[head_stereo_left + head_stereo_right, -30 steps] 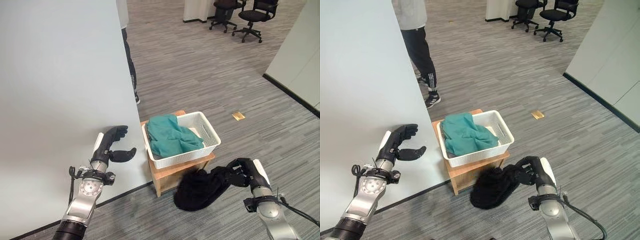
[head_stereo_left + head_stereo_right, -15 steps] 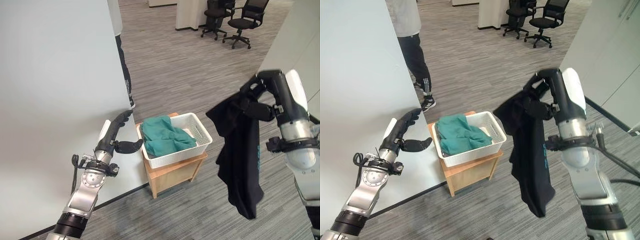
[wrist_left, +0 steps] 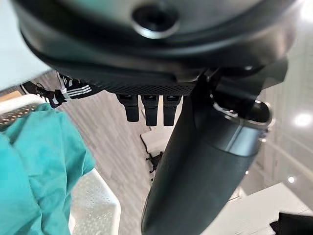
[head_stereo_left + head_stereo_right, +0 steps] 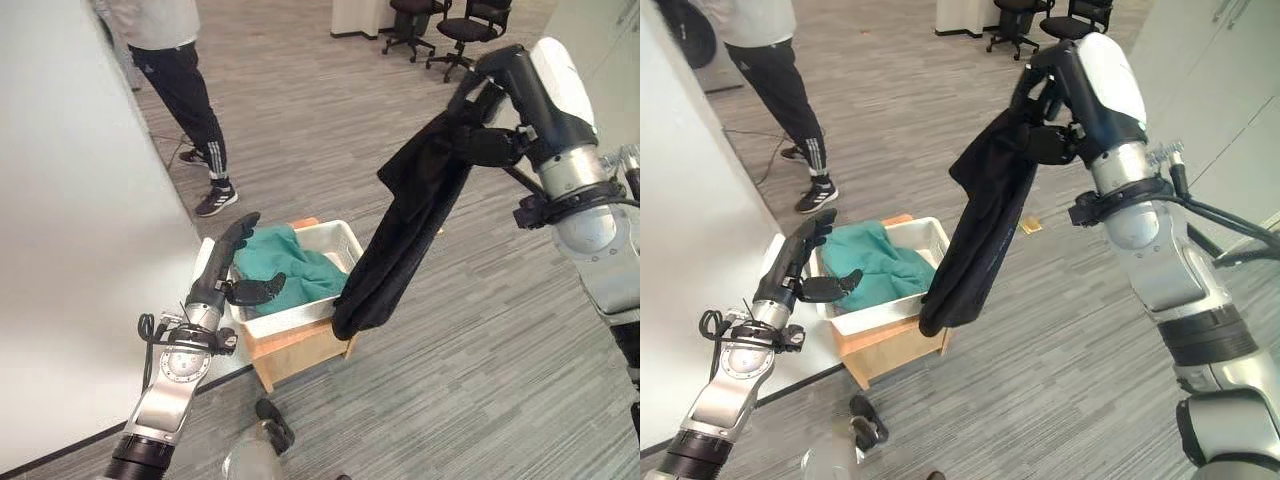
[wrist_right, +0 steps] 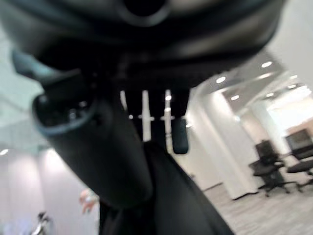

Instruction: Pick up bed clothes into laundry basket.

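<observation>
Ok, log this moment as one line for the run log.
right hand: shut on black garment, raised beside basket | left hand: open at basket | teal cloth: in basket

You have the basket (image 4: 335, 243) on the stool (image 4: 300, 352), with one garment (image 4: 270, 258) in it. The other garment (image 4: 405, 225) hangs just right of it; a person (image 4: 180, 80) stands behind.

Grey striped carpet (image 4: 330, 120) covers the floor. A white wall (image 4: 60, 250) stands at the left, black office chairs (image 4: 450, 25) far behind, a person (image 4: 175, 90) near the wall.

Head stereo downward; close wrist views.
</observation>
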